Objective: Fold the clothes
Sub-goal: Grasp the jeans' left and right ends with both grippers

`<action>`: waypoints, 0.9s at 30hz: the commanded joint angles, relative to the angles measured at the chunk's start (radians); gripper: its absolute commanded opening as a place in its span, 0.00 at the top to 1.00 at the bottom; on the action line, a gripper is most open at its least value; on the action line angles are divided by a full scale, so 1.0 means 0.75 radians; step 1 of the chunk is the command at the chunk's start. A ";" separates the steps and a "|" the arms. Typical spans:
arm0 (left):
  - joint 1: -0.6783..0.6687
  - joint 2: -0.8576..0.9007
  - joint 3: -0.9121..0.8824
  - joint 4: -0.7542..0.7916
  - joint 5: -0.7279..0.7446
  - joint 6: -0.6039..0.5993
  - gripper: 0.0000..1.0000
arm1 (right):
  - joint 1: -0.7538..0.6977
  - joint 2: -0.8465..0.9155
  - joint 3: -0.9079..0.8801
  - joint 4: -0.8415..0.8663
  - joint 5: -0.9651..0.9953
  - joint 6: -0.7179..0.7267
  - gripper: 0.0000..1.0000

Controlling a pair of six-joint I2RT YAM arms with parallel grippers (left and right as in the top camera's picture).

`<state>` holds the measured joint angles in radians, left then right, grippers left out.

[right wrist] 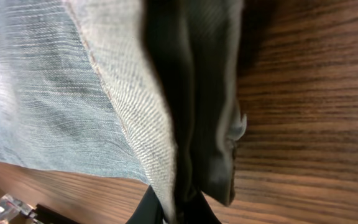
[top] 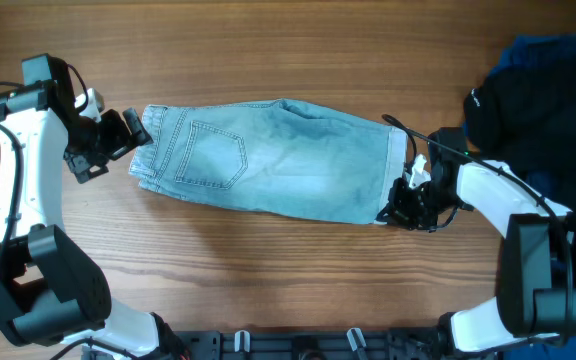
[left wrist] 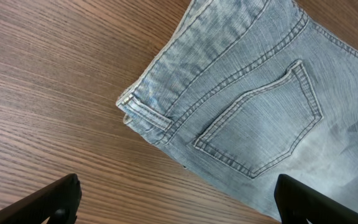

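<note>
Denim shorts [top: 268, 160] lie flat, ribbed weave; right gripper [top: 396, 207] pinches hem [right wrist: 160, 143], left gripper [top: 136, 135] spread wide.

Wooden table [top: 268, 265] with denim shorts [top: 268, 160] mid-table, black garment [top: 513, 115] and dark-blue fabric [top: 558, 52] far right.

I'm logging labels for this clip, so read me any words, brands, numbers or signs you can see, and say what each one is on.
No text can be read in any view.
The white mark on the black garment: too small to read.
The denim shorts: stitching only, with no label or tag showing.
</note>
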<state>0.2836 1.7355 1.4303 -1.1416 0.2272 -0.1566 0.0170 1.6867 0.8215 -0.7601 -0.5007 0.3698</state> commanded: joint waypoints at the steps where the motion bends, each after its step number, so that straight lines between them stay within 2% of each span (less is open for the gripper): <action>1: 0.000 0.003 -0.005 -0.019 0.017 -0.047 0.00 | 0.008 -0.076 0.053 -0.001 0.006 -0.004 0.96; 6: 0.000 0.003 -0.005 -0.051 0.017 -0.048 0.00 | 0.008 -0.134 0.100 0.045 -0.199 0.011 0.96; 16: 0.000 0.003 -0.005 -0.105 0.051 -0.057 0.00 | 0.008 -0.149 0.121 0.135 -0.346 0.068 0.96; 20: 0.000 0.003 -0.028 -0.108 0.050 -0.139 0.00 | 0.008 -0.149 0.121 0.140 -0.346 0.066 0.96; 21: 0.001 0.003 -0.052 -0.093 0.050 -0.162 0.04 | 0.008 -0.149 0.121 0.140 -0.346 0.065 0.96; 24: 0.000 0.003 -0.143 0.015 0.050 -0.230 0.39 | 0.008 -0.149 0.121 0.140 -0.345 0.063 0.96; 25: 0.000 0.003 -0.189 0.085 0.050 -0.265 0.43 | 0.008 -0.149 0.121 0.141 -0.345 0.056 0.96; 27: 0.001 0.003 -0.264 0.224 0.050 -0.287 0.43 | 0.008 -0.149 0.121 0.141 -0.340 0.030 0.96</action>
<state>0.2836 1.7355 1.3029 -1.0622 0.2539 -0.3031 0.0170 1.5978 0.8921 -0.6590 -0.7261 0.4110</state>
